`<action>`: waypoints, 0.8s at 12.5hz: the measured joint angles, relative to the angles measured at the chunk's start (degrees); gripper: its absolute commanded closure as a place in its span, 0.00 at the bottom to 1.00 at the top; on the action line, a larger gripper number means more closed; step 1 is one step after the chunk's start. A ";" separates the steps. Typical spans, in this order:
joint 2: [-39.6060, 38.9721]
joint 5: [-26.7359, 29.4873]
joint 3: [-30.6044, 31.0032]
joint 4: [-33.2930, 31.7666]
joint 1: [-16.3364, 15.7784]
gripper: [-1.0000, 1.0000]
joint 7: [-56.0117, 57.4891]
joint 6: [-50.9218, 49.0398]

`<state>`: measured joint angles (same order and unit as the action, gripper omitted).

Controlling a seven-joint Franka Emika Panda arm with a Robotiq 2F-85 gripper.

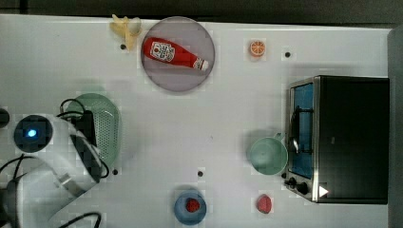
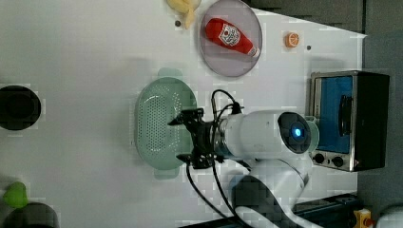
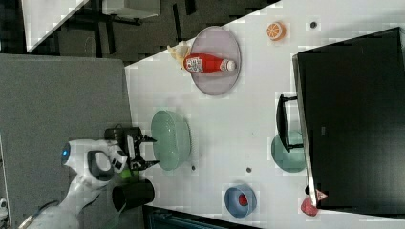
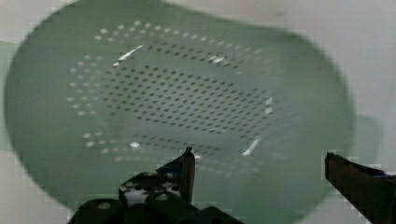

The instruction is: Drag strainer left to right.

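The strainer (image 1: 108, 127) is a pale green oval colander with small holes, standing on the white table at the top view's left, partly under my arm. In the left view the strainer (image 2: 159, 124) lies just left of my gripper (image 2: 175, 140). The gripper hangs open over the strainer's near rim, with nothing between its fingers. In the wrist view the strainer (image 4: 177, 102) lies below my gripper (image 4: 259, 156): one black fingertip (image 4: 188, 161) is above the holed bowl, the other over the outer rim. In the right view my gripper (image 3: 155, 151) is beside the strainer (image 3: 172, 138).
A mint cup (image 1: 268, 155) stands against a toaster oven (image 1: 347, 137) at the top view's right. A grey plate (image 1: 190, 76) bears a ketchup bottle (image 1: 173, 53). A blue bowl (image 1: 190, 207), a red fruit (image 1: 264, 204), an orange slice (image 1: 257, 48) and a banana (image 1: 124, 26) lie around.
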<state>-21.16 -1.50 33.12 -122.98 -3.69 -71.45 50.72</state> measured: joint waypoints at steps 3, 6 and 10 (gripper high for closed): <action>-4.76 -4.35 -2.32 -0.67 0.53 0.00 -2.69 5.79; -6.81 -5.73 -5.97 -1.79 0.23 0.00 -3.64 8.14; -7.65 -8.32 -9.88 -2.69 -1.59 0.00 -4.98 9.93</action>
<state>-28.82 -9.81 23.25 -125.67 -5.28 -76.43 60.65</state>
